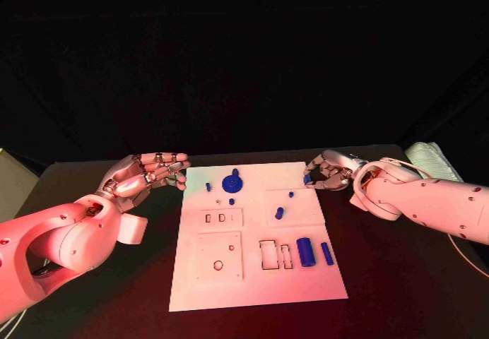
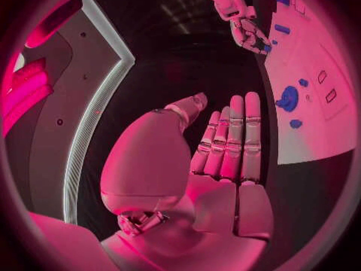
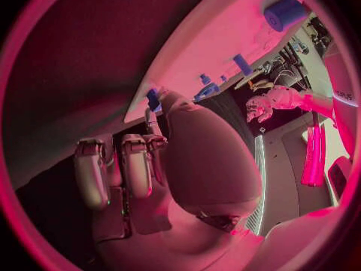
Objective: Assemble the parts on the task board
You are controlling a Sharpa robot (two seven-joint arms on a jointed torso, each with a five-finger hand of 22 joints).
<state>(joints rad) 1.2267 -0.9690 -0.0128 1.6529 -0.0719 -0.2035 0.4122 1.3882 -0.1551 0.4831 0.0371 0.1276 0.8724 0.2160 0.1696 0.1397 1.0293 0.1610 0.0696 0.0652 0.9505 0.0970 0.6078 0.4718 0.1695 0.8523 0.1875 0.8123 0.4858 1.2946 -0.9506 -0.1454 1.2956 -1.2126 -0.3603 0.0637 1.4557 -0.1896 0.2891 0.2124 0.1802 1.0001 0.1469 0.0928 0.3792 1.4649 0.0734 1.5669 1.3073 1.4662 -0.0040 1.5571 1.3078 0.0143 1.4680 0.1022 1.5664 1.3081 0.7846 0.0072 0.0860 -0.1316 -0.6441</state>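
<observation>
1. I am holding my left hand (image 1: 143, 175) over the black table (image 1: 102, 282), just off the board's far left corner. My left wrist view shows its fingers (image 2: 233, 138) lying straight and side by side, the thumb a little apart, with nothing in them.
2. The board (image 1: 255, 282) is lying in the middle of the table between my two hands. A blue disc (image 1: 233, 184) is sitting near its far edge, with small blue pieces beside it.
3. Further right, a small peg (image 1: 279, 212) is lying mid-board, and a thick cylinder (image 1: 306, 251) and a thin bar (image 1: 327, 253) are lying side by side near the right edge, next to open slots.
4. I am keeping my right hand (image 1: 331, 171) at the board's far right corner, fingers curled in. A small blue part (image 1: 308, 179) is showing at the fingertips, and my right wrist view shows that part (image 3: 153, 97) pinched against the thumb.
</observation>
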